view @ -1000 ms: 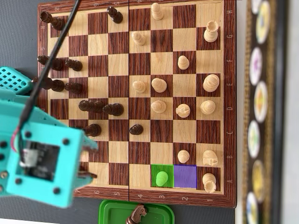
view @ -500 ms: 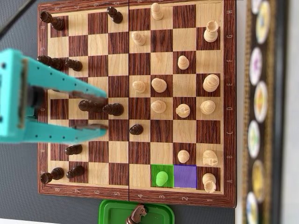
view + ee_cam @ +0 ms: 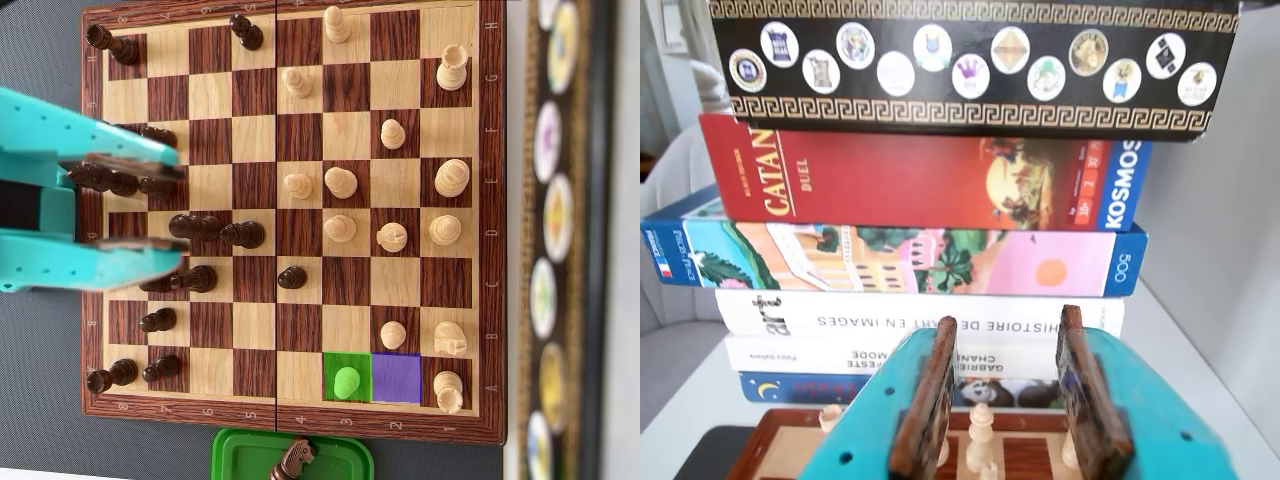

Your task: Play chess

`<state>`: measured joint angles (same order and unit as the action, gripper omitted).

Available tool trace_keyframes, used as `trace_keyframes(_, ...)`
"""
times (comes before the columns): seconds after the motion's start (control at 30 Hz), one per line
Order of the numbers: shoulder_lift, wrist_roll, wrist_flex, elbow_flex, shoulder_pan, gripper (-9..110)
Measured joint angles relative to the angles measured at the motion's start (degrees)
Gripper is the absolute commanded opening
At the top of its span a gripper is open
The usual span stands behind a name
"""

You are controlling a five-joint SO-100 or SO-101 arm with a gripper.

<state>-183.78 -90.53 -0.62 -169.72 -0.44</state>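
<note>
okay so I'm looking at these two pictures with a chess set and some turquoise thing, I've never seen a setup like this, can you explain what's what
The turquoise thing is the gripper of a small robot arm; its two jaws stand open and hold nothing.

One picture looks straight down from above. It shows a wooden chessboard with dark pieces on the left and light pieces on the right. Near the bottom edge, one square is tinted green with a green pawn on it, and the purple square beside it is empty. Below the board a green tray holds a dark knight.

The other picture comes from a camera on the arm itself, looking past the jaws at a stack of game boxes and books behind the board.
</note>
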Motion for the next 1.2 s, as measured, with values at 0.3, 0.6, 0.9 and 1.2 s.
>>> trace_keyframes(0.3, -7.38, 0.0, -23.12, -9.84, 0.0, 15)
trace_keyframes(0.6, -7.38, 0.0, -43.42, -9.93, 0.0, 15)
trace_keyframes(0.9, -7.38, 0.0, -61.7, -10.2, 0.0, 15)
trace_keyframes(1.2, -8.0, 0.0, -78.4, -10.2, 0.09, 15)
